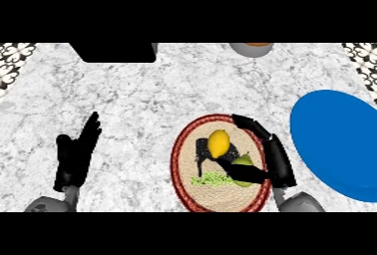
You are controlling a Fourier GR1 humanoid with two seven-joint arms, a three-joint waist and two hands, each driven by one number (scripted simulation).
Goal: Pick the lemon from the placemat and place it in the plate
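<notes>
Left hand (pixel 77 154) at left, near edge: open, fingers straight and pointing far, resting, well apart from everything on the mat.

Marble counter (pixel 147 94) bare through the middle ground; dark block (pixel 114 52) at far left-centre, grey bowl (pixel 252 48) at far edge, only partly in view.

Round woven placemat (pixel 193 194), red-rimmed, centre-right, near side. Lemon (pixel 219 142) on it, toward the far half, long axis running near-to-far, slightly tilted. Green pear-like fruit (pixel 243 162) just near-right of lemon, beside a patch of green print.

Right hand (pixel 276 159) over placemat's right rim: fingers reaching far along the rim to the lemon's right, thumb crossing left beneath the lemon's near end. Spread, not closed round anything; whether the thumb touches the lemon is hard to tell, possibly just short.

Lemon thus lies left and slightly far of right palm, inside the span of thumb and fingers. Right hand much the nearer; left not placed for it.

Blue plate (pixel 331 149) at far right, cut by frame edge, just beside right forearm. Carry likely rightward, short.
</notes>
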